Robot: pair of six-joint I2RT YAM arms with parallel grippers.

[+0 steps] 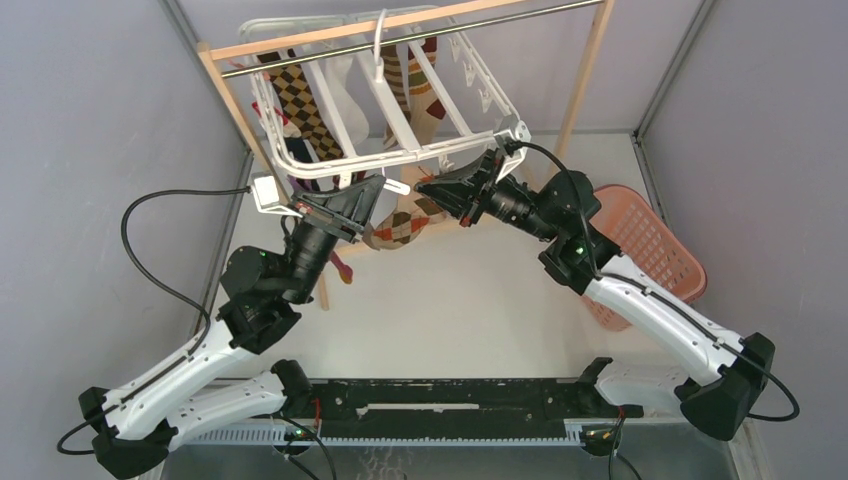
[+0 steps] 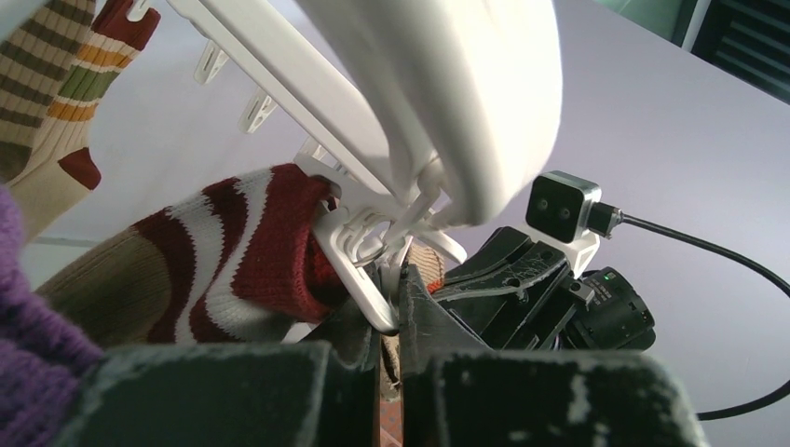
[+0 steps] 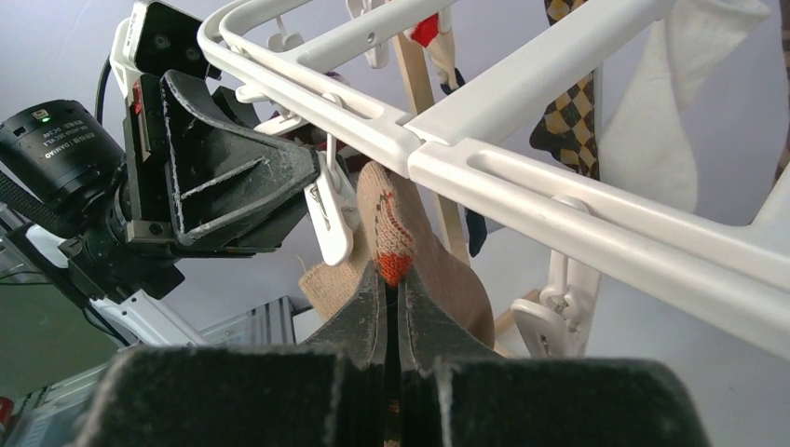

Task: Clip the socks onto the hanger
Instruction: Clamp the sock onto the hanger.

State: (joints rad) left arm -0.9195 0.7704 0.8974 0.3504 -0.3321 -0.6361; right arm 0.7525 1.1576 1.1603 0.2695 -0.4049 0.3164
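Note:
The white hanger [image 1: 452, 143] hangs from the rack's metal rod, with several socks clipped to it, among them a brown argyle one [image 1: 305, 100] and a striped one [image 1: 428, 98]. My left gripper [image 1: 372, 195] is at the hanger's front rail. In the left wrist view it [image 2: 391, 307] is shut on a white clip [image 2: 365, 277], beside a red-and-white sock [image 2: 251, 251]. My right gripper [image 1: 428, 188] is shut on a tan argyle sock [image 1: 400, 228]. In the right wrist view it [image 3: 391, 279] holds the sock's orange-tipped end [image 3: 387, 219] right next to that clip [image 3: 331, 219].
A pink slotted basket [image 1: 655, 245] stands on the table at the right. The wooden rack's posts [image 1: 585, 80] frame the hanger. A white sock [image 1: 350, 95] hangs mid-frame. Grey walls close in on both sides.

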